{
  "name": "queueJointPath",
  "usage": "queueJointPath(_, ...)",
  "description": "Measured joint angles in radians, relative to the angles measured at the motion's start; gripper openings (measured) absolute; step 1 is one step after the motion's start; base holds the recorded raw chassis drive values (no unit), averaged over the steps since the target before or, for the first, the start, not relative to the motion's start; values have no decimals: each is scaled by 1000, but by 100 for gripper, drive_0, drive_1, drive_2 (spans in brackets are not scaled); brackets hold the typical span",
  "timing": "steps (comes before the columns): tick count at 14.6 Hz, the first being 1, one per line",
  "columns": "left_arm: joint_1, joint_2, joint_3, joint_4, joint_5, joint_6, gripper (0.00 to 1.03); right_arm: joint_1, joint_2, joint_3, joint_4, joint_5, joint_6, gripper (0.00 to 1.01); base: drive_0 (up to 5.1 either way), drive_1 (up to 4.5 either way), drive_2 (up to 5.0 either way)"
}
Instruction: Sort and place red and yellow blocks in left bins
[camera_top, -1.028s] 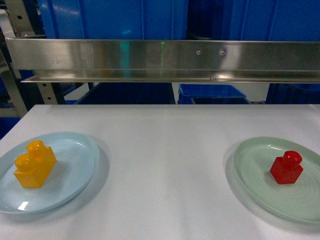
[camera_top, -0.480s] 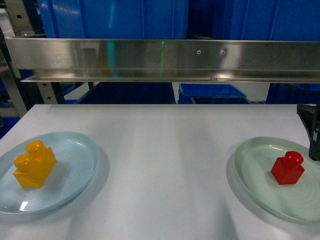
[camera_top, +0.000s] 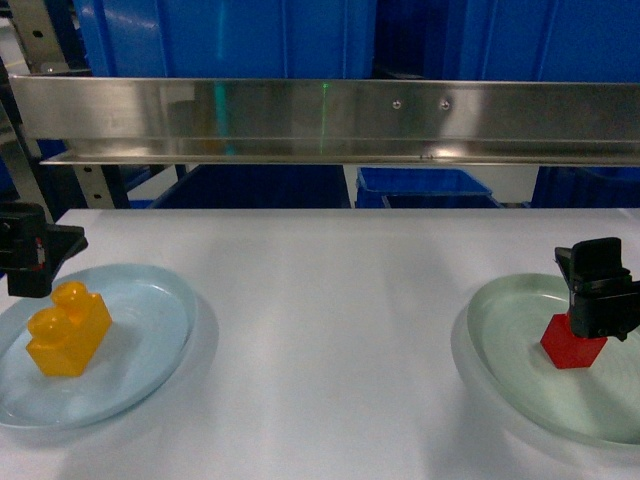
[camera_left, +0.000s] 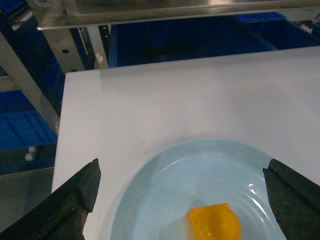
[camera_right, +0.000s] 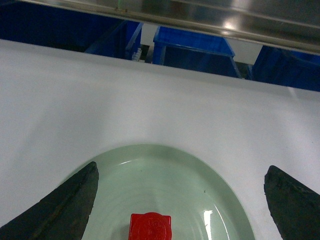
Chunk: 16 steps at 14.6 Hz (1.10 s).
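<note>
While both grippers hang spread wide over their targets, neither block has been touched yet, and the risks lie in the closing. At the left edge of the head view the left gripper (camera_top: 30, 262) sits just above the orange-yellow two-stud brick (camera_top: 68, 328), which rests on the pale blue plate (camera_top: 150, 340); its wrist view shows the fingers (camera_left: 70, 200) far apart with the brick at the very bottom centre, so the jaws may need more reach before they straddle it. At the right, the right gripper (camera_top: 600, 300) hovers released over the red one-stud brick (camera_top: 572, 348) on the pale green plate (camera_top: 510, 350). Both bricks look glossy and the plates shallow and smooth, so an off-centre pinch could squirt a brick sideways or slide the plate across the white table (camera_top: 330, 300). The bright-blue crates (camera_top: 220, 35) fill the top of the frame behind the steel rail (camera_top: 330, 115), which a careless lift might strike.
</note>
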Motion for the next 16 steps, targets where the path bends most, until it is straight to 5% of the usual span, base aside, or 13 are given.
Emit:
queueJointPath(10,-6,23,1,23,-9,-1,98,-12,19,13,10,7,7,98,0,0,0)
queueJointPath(12,-6,23,1,23,-8,-1,98,62,76,55,-28,16,35,98,0,0,0)
queueJointPath(16,-6,23,1,23,-9,-1,98,83,209,97,-3,74,59,98,0,0,0)
